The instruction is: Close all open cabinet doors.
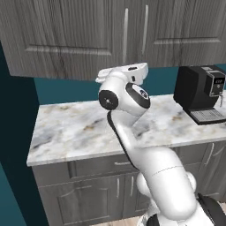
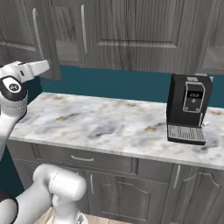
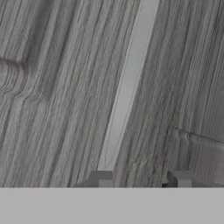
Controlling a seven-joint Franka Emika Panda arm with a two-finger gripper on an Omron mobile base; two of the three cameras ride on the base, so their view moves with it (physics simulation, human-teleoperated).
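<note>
A marble countertop point(image 1: 79, 128) carries a black coffee machine point(image 2: 188, 114) against a teal wall. Above hang grey cabinet doors point(image 1: 66, 39). The pincer point(image 3: 142, 178), open and empty, sits right against a door beside its silver handle point(image 3: 127, 87).

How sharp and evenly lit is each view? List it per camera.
Left base view: soft flat light, no glare, slight blur; the cabinet door swung outward, its wood grain readable. Right base view: similar even light, coffee machine crisp, faint shadow under the cabinets. Hand view: very close, silver handle and grain smeared; fingertips blocky.
</note>
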